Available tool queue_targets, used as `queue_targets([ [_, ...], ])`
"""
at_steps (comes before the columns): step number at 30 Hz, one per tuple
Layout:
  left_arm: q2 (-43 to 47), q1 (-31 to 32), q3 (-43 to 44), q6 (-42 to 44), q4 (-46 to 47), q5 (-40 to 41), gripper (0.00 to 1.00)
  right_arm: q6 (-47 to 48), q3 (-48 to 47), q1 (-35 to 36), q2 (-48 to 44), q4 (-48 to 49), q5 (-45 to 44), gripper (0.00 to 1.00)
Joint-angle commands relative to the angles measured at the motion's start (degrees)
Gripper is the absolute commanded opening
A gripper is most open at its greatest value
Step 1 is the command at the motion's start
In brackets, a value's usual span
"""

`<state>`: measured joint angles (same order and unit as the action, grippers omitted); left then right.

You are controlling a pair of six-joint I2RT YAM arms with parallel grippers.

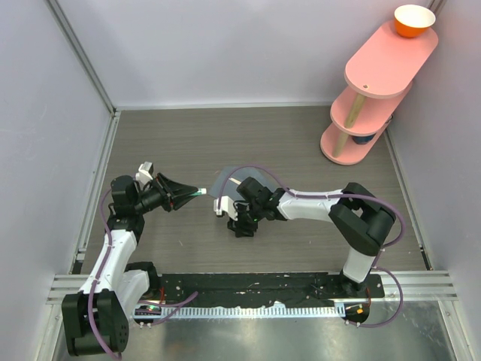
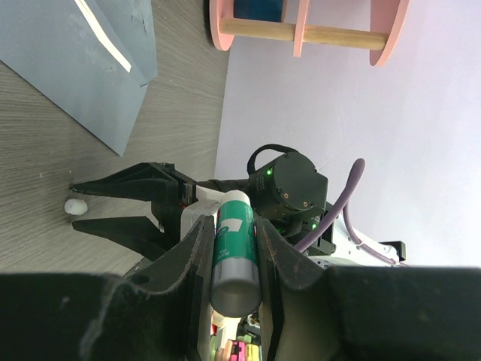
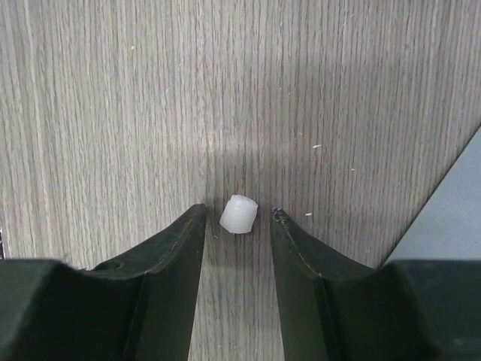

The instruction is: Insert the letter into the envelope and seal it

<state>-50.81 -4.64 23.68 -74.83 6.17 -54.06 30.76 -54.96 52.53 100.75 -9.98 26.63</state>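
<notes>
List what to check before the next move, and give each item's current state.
1. Left claw shut on the glue stick: ok.
2. Right claw open, one finger on each side of the white cap: ok.
3. Cap lying on the table, touching neither finger: ok.
4. Envelope flat on the table, beside the right claw and not under it: ok.
5. Envelope already filled: cannot tell.
6. Flap open for gluing: cannot tell.
</notes>
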Motion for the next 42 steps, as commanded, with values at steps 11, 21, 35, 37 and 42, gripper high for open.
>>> queue_targets([
  [11,0.97,-0.45,-0.13,-0.58,2.09,-0.69,0.00,1.40,3.98,1.87,-0.46,0.31,-6.07,0.30],
  [21,1.67,-0.45,-0.74,0.12,1.65,-0.43,0.00,-1.50,0.83,0.64,-3.71,-3.03,-2.21,0.24],
  [35,3.08,-0.45,-1.53,1.87,-0.63,-0.34,0.00,-4.04,-4.01,-2.17,-7.40,-8.56,3.42,0.13],
  [37,2.99,-0.37,-1.45,3.62,-1.86,-0.52,0.00,-5.18,-5.85,-3.75,-7.85,-9.96,5.52,0.13],
  [42,2.12,-0.37,-0.05,7.41,-4.33,-2.62,0.00,-6.77,-10.07,-7.53,-12.05,-11.20,13.88,0.14],
])
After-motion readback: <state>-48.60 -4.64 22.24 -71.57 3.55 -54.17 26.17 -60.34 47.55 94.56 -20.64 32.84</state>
